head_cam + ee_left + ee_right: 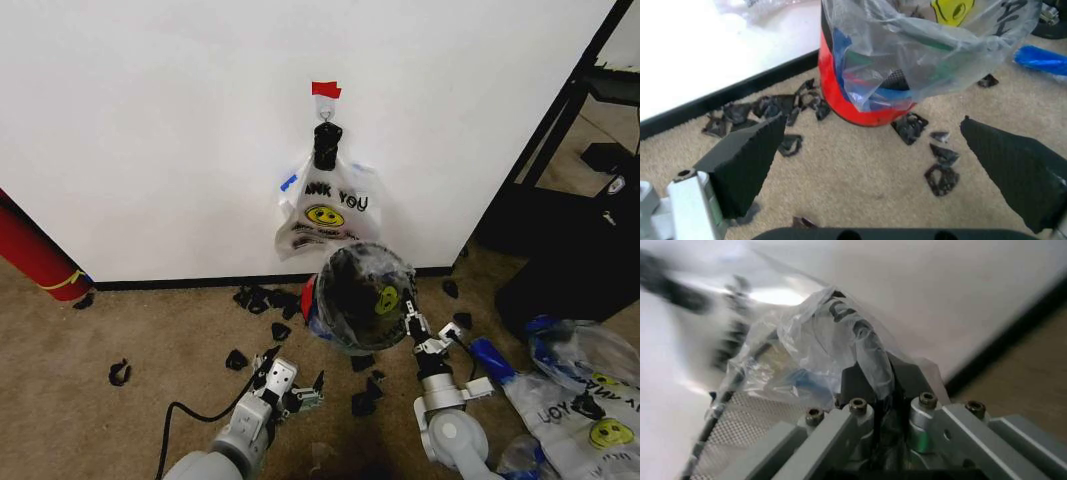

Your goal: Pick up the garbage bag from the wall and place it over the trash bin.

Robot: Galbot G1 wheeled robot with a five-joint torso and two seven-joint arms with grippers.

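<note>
An office-like test room: plain white wall (150,130), beige carpet (150,340) (littered with black scraps), black shelving frame (560,120).

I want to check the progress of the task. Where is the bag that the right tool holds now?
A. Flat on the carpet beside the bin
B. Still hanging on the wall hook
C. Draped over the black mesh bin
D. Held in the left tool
C. The garbage bag covers the top of the trash bin, and the right tool pinches its plastic at the rim; the left tool is open and empty above the carpet.
</note>
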